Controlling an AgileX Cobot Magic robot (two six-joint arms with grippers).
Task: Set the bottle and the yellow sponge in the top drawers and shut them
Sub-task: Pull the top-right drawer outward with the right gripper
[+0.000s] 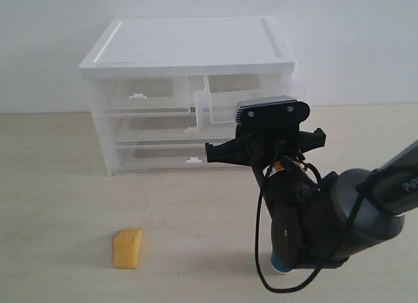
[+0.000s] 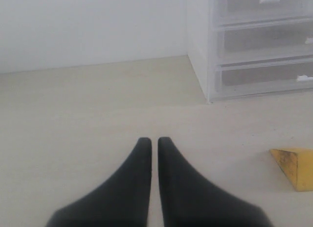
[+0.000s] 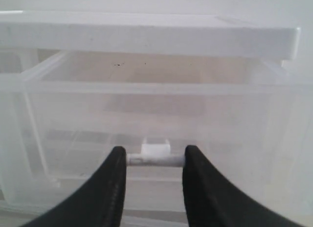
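The yellow sponge [image 1: 128, 248] [image 2: 295, 167] lies on the table at the front left. Only a teal-blue sliver of the bottle [image 1: 281, 263] shows under my right arm; the rest is hidden. The right one of the top drawers [image 1: 221, 102] [image 3: 98, 114] stands pulled out; the left one [image 1: 140, 94] is shut. My right gripper [image 3: 155, 154] is shut on the right drawer's small white handle [image 3: 155, 159], one finger at each end of it. My left gripper [image 2: 154, 140] is shut and empty above bare table, with the sponge off to one side. It does not show in the exterior view.
The white-topped cabinet [image 1: 189, 45] [image 2: 259, 46] stands at the back of the table with two full-width drawers [image 1: 157, 156] below the top ones, both shut. My right arm [image 1: 339, 218] fills the front right.
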